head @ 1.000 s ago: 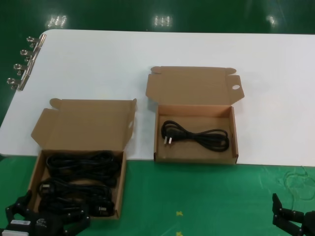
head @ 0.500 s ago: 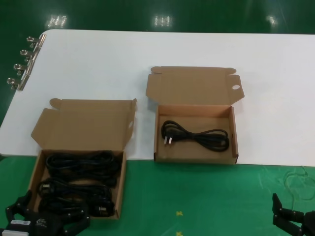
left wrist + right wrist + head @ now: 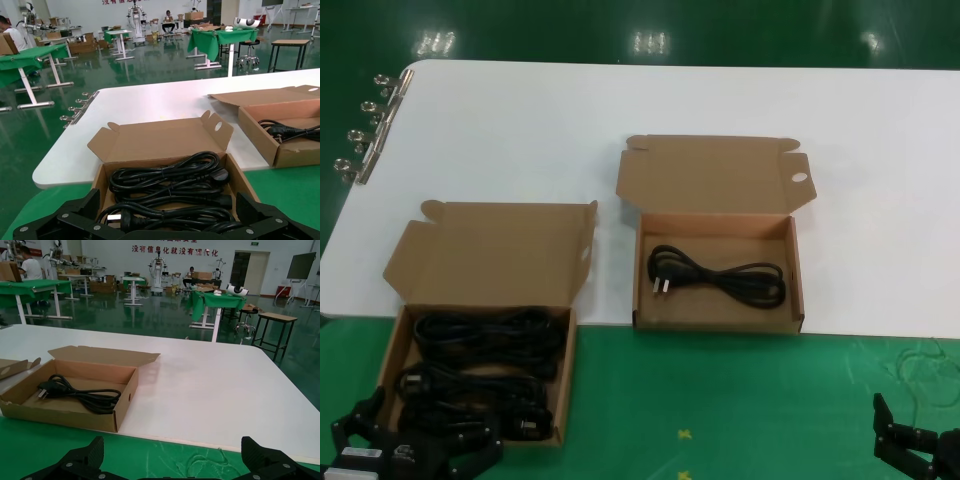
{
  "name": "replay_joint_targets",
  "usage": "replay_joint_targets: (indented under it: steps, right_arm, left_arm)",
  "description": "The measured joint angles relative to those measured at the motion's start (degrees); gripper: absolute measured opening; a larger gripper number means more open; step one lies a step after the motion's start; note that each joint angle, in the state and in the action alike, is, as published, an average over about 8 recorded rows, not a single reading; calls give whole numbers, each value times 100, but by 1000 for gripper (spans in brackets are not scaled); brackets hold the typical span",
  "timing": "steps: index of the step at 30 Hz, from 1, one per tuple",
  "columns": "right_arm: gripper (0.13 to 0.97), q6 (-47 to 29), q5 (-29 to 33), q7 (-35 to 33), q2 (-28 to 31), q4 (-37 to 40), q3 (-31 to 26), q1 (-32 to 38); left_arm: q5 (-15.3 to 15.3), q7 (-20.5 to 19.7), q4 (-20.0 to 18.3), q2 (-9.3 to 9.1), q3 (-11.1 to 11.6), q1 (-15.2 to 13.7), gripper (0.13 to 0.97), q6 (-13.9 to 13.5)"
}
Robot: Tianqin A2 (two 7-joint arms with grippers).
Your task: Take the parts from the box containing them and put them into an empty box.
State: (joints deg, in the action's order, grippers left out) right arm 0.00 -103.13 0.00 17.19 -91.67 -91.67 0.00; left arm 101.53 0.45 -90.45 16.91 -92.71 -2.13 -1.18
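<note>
A: Where are the cords [image 3: 480,372] placed relative to the left claw [image 3: 415,447]?

B: They are piled in the full box [image 3: 560,385] at the near left, hanging over the desk [image 3: 520,130] edge onto the green cloth [image 3: 720,400]. The left claw is parked just near of that box, its fingers spread wide, nothing held. In the left wrist view the two fingers [image 3: 65,222] are seen flanking the box's near wall, with the cords directly ahead and slightly below.

A: How are the bundles oriented?

B: Their long axis is laid left to right across the box, so they would be met broadside by a claw advanced from the near side. One plug [image 3: 116,218] is seen at the near edge.

A: And the right claw [image 3: 918,452]?

B: It is parked at the near right, also spread open and empty, well apart from both boxes. The left arm is judged the nearer one for a pick.

A: Where is the target?

B: The other box [image 3: 798,270], marked by the round hole [image 3: 799,178] in its lid tab, is set right of and farther than the full box, with one cord [image 3: 720,272] already lying inside.

A: Is anything in the way?

B: The open lid [image 3: 490,252] of the full box lies on the far side. The tangling of the cords is judged the likelier trouble. Metal clips [image 3: 365,135] at the far left edge are well clear.
</note>
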Motion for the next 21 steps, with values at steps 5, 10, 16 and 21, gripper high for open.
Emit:
replay_joint_targets:
  steps: [5,10,16,21]
  right_arm:
    - [966,0,0,0,0,0,0,0]
    - [966,0,0,0,0,0,0,0]
    - [966,0,0,0,0,0,0,0]
    - [966,0,0,0,0,0,0,0]
  left_arm:
    - [0,0,0,0,0,0,966,0]
    - [0,0,0,0,0,0,966,0]
    - [0,0,0,0,0,0,966,0]
    - [0,0,0,0,0,0,966,0]
